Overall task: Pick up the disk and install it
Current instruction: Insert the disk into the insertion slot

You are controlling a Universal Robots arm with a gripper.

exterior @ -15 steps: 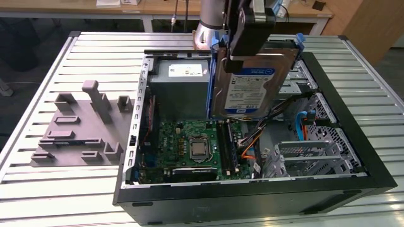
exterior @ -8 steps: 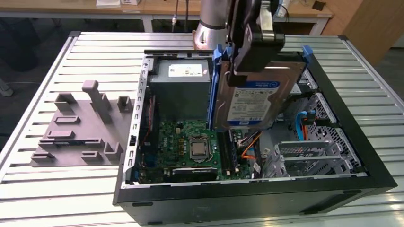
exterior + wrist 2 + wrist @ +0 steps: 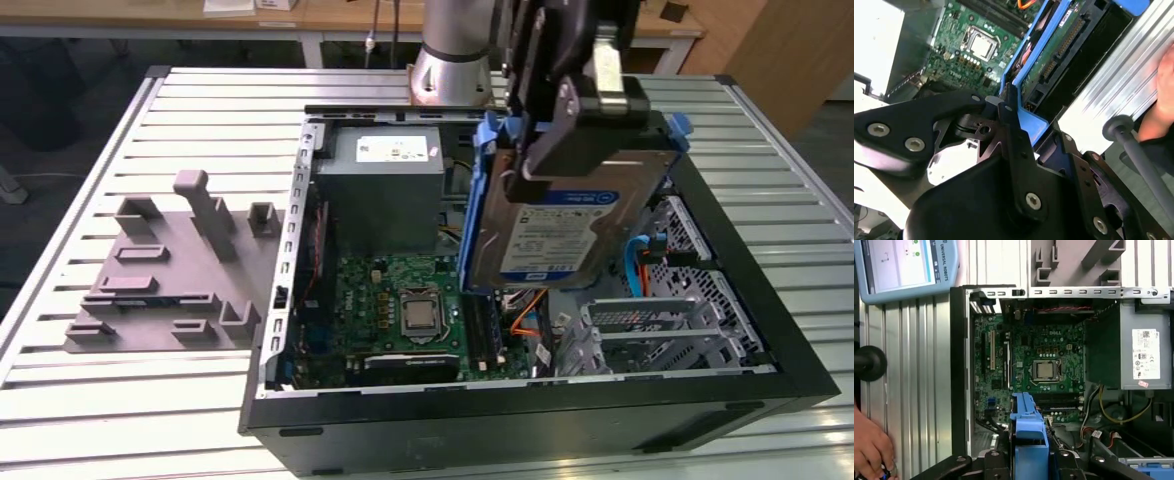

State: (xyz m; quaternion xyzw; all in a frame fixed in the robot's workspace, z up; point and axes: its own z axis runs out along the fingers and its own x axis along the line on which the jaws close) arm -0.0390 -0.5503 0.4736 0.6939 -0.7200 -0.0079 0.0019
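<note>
Between the fingers (image 3: 1010,125) sits the upper end of the disk (image 3: 561,235). I see them closed tight on its blue carrier frame (image 3: 1029,432), a black finger pressed against each side. That puts the gripper (image 3: 577,160) firmly on the drive, with the jaws only as wide as the carrier itself.

The disk hangs on edge and a little tilted, its blue-and-white label turned toward the exterior view. It is lifted over the open computer case (image 3: 534,412), above the side toward the exterior view's right. In the second wrist view I can see its green circuit-board underside and the connector edge.

Its lower edge is down near the orange cable (image 3: 527,312) and close beside the perforated metal drive cage (image 3: 681,320). I cannot tell whether it touches either.

On the exterior view's left of the disk stands the grey power supply box (image 3: 380,195). In front of that box lies the green motherboard (image 3: 380,300) with its bare processor socket (image 3: 420,315).

The case rests on a slatted metal table (image 3: 134,400). A grey plastic fixture (image 3: 160,280) lies beside the case on the exterior view's left.

In the first wrist view a pendant (image 3: 904,265) with a lit screen lies on the slats, and a person's hand (image 3: 871,450) rests near a round black knob (image 3: 866,362)
</note>
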